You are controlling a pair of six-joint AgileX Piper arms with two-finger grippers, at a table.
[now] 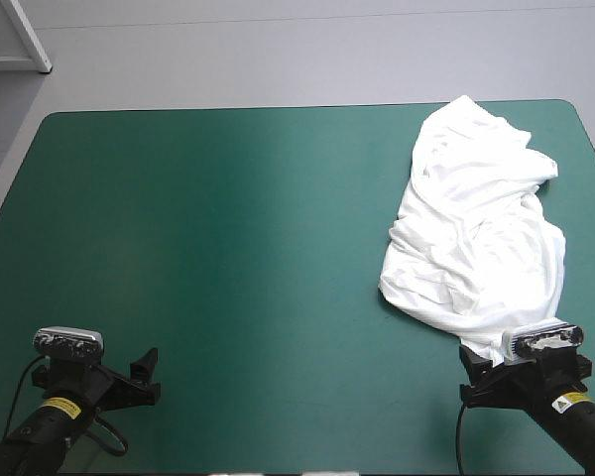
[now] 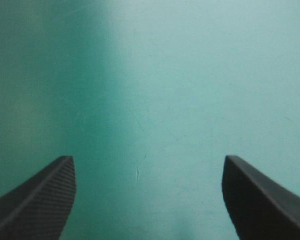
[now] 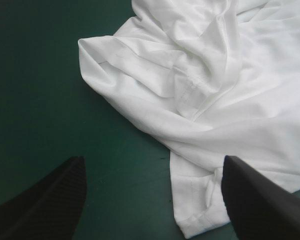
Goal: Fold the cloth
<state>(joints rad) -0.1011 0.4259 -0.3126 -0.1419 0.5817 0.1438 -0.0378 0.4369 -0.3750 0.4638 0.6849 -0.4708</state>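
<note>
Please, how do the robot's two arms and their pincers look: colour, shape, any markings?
The left arm and the right arm are black, each with a small yellow label. The left pincer and the right pincer each have two broad black fingers, curved like fins, with a finely ribbed surface.

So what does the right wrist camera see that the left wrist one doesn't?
Only the right wrist view shows the T-shirt, a crumpled white heap whose near edge reaches in between the fingers of the right gripper. Only the left wrist view shows the left gripper, with nothing but the teal-green cover ahead of it. Both show that cover, and in each the gripper's own black fingers stand wide apart, holding nothing.
</note>
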